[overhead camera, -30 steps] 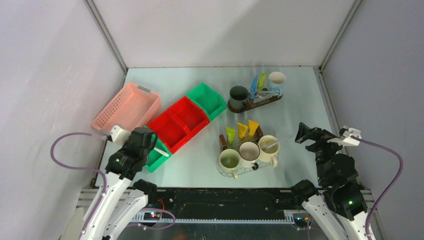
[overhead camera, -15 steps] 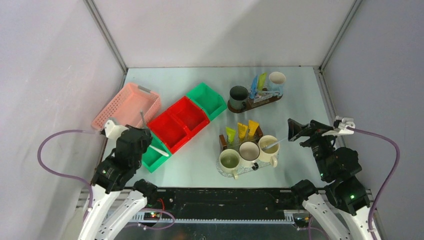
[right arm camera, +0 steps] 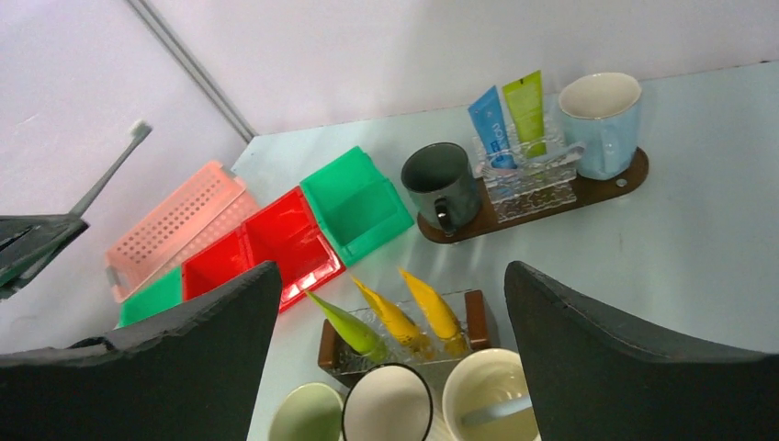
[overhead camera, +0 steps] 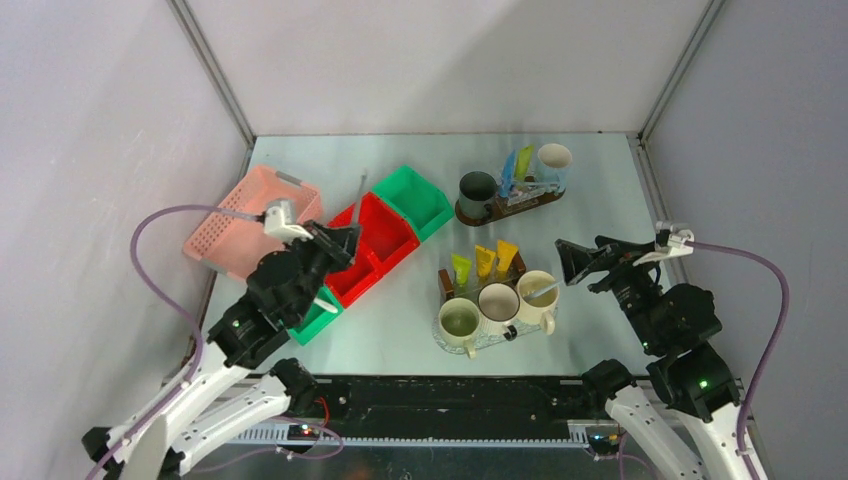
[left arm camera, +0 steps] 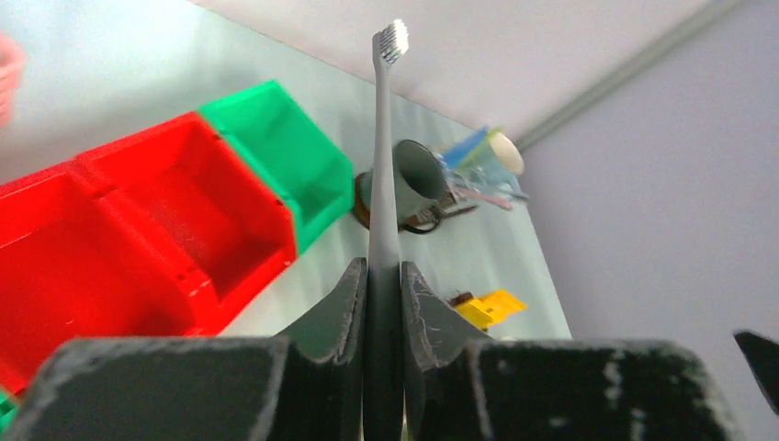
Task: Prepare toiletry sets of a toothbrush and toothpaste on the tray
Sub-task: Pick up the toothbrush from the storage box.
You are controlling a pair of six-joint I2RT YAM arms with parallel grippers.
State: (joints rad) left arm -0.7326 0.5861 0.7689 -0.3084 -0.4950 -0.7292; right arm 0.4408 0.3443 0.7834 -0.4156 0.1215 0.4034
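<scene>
Pale grey walls close in a light blue-green surface (overhead camera: 600,200). On its left side the left arm (overhead camera: 250,320) reaches over a red bin (overhead camera: 365,240), and the left jaws are clamped on the handle of a slim grey toothbrush (left arm camera: 384,184). It stands straight out of them, bristles at the far end, clear of the surface. Beside the red bin are a green bin (overhead camera: 415,198) further back, a pink basket (overhead camera: 255,215) to the left, and a small green bin (overhead camera: 318,312) at the near end. In this last one lies a pale stick (overhead camera: 325,303) that may be another toothbrush; it is too small to be sure. The right arm (overhead camera: 680,320) is on the right, the right jaws wide apart with nothing between them, close to the near tray (right arm camera: 479,322). That tray carries a greenish mug (overhead camera: 459,320), a white mug (overhead camera: 498,300) and a cream mug (overhead camera: 536,290) with a pale toothbrush (right arm camera: 496,412) leaning in it. Behind them stand a green tube (right arm camera: 344,326), a yellow tube (right arm camera: 390,317) and an orange tube (right arm camera: 432,310). The far tray (right arm camera: 625,179) holds a dark mug (right arm camera: 441,179) and a pale blue mug (right arm camera: 602,119), with a blue tube (right arm camera: 489,124) and a light green tube (right arm camera: 525,106) between them.
</scene>
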